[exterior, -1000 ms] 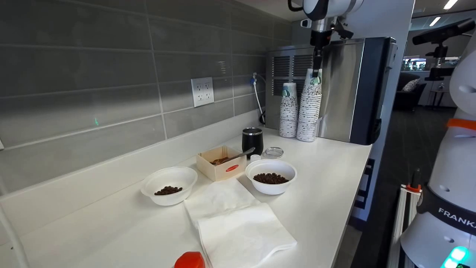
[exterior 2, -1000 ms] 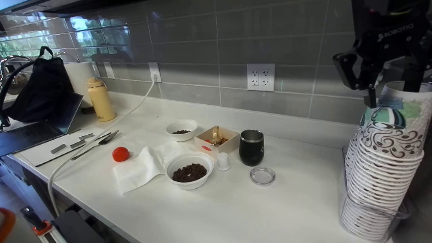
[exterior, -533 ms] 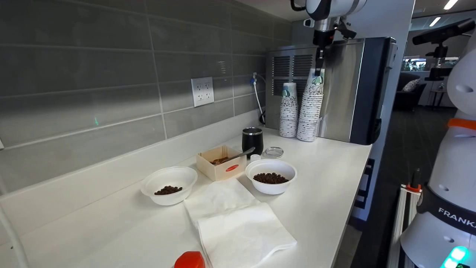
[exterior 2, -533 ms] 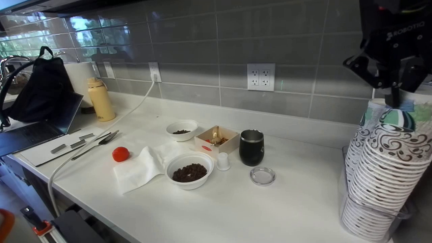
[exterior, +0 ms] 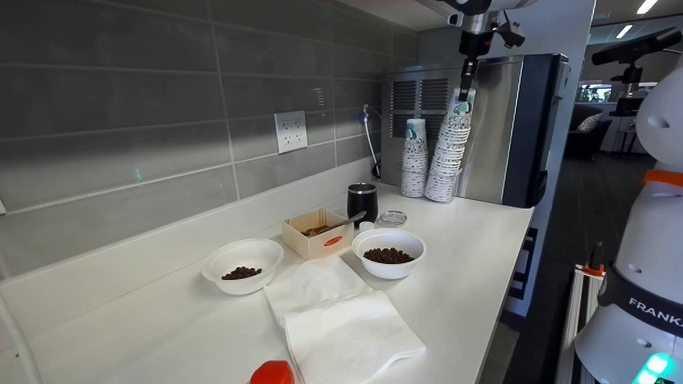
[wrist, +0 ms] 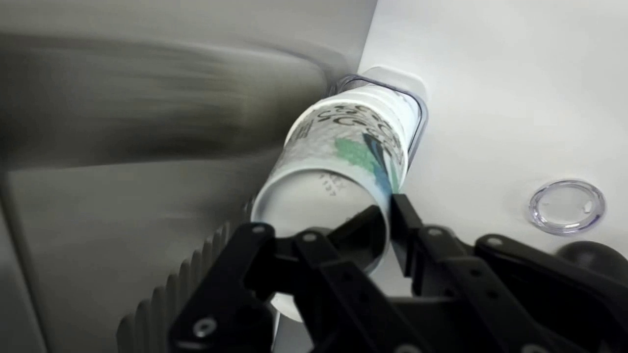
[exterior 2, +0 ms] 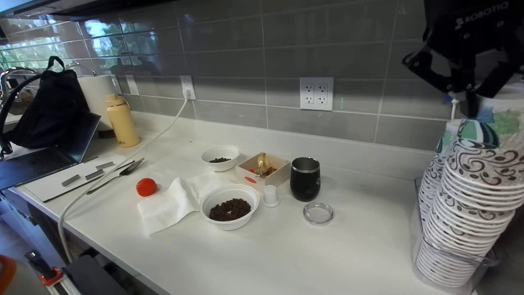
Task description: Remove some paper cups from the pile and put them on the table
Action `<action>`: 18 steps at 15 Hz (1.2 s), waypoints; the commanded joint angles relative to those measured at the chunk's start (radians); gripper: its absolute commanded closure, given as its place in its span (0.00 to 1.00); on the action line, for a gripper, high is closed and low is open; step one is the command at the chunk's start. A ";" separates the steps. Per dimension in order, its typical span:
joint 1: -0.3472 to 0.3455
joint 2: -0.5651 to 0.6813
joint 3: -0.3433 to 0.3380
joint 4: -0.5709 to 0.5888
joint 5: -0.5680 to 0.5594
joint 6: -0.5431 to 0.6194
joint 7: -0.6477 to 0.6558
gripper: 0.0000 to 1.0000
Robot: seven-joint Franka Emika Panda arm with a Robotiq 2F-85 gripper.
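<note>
The pile of nested, upside-down white paper cups leans towards the steel machine. My gripper is shut on the raised bottom rim of its topmost cup, one finger inside the recess and one against the printed outer wall. Below the grip, the upper paper cups sit higher than the rest, and a band of brown print shows between two groups of rims. The pile's foot rests in a clear holder on the off-white table. In an exterior view, the frame's edge cuts off part of the upper cups.
A shorter cup stack stands close beside the pile. The steel machine rises right behind. Across the table are a black mug, a clear lid, a white bowl of dark bits and a wooden box.
The jaws have closed on the top cup's rim. My gripper has then risen, towards the machine, drawing the upper cups up. The pile leans more and a printed band has opened within it.
</note>
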 commanded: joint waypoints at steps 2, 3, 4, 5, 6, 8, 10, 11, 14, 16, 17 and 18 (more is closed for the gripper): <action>-0.052 -0.180 0.044 -0.074 -0.109 -0.008 0.126 0.98; -0.058 -0.205 0.050 -0.078 -0.123 -0.016 0.145 0.99; -0.057 -0.232 0.056 -0.082 -0.128 -0.036 0.153 0.98; -0.058 -0.256 0.065 -0.086 -0.137 -0.054 0.167 0.99; -0.056 -0.280 0.074 -0.089 -0.143 -0.079 0.178 0.98; -0.045 -0.324 0.090 -0.090 -0.153 -0.137 0.188 0.98; -0.025 -0.374 0.111 -0.099 -0.148 -0.214 0.188 0.98; -0.012 -0.394 0.119 -0.102 -0.140 -0.254 0.181 0.98; 0.039 -0.446 0.142 -0.124 -0.113 -0.361 0.184 0.98; 0.063 -0.450 0.152 -0.145 -0.118 -0.390 0.217 0.98; 0.070 -0.445 0.154 -0.162 -0.130 -0.375 0.241 0.98; 0.082 -0.436 0.147 -0.173 -0.125 -0.370 0.253 0.98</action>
